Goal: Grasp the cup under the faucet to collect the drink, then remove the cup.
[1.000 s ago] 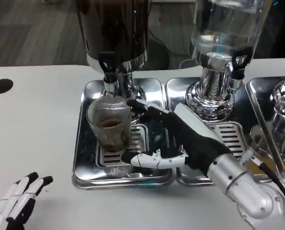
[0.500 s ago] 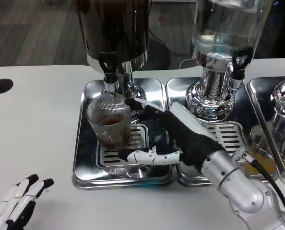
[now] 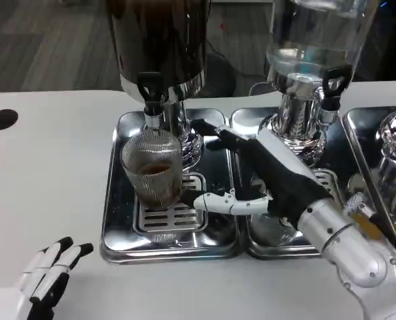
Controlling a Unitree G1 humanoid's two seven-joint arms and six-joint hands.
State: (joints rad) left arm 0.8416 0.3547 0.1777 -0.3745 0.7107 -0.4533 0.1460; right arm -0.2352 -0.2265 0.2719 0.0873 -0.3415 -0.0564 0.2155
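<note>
Head view, looking down on the white surface (image 3: 45, 173): the cup (image 3: 153, 175) (ribbed clear glass, a bit of brown drink in the bottom) stands on the slotted grate (image 3: 173, 215) of the left drip tray (image 3: 121, 220), right under the faucet (image 3: 151, 93) of the dark dispenser (image 3: 159, 40); it's upright and sitting on its own, nothing gripping it.

The right hand (image 3: 265, 180) comes in from the lower right, just beside the cup on its right side; fingers spread apart, holding nothing; the black upper fingers (image 3: 215, 133) reach toward the dispenser's chrome base, and the white lower finger (image 3: 218, 202) points at the cup's lower right side, very close, though I can't tell if it's actually touching the glass. The silver forearm (image 3: 348, 250) runs off to the bottom right corner.

The left hand (image 3: 48, 277) hovers low over the bottom left of the surface, well apart from the tray; fingers lying straight and side by side, nothing in them.

Other stuff: a second dispenser with a clear tank (image 3: 318, 40) on its own drip tray (image 3: 271, 243) to the right; part of a third chrome unit (image 3: 395, 143) at the right edge; a black round hole (image 3: 2, 119) in the surface at far left.
</note>
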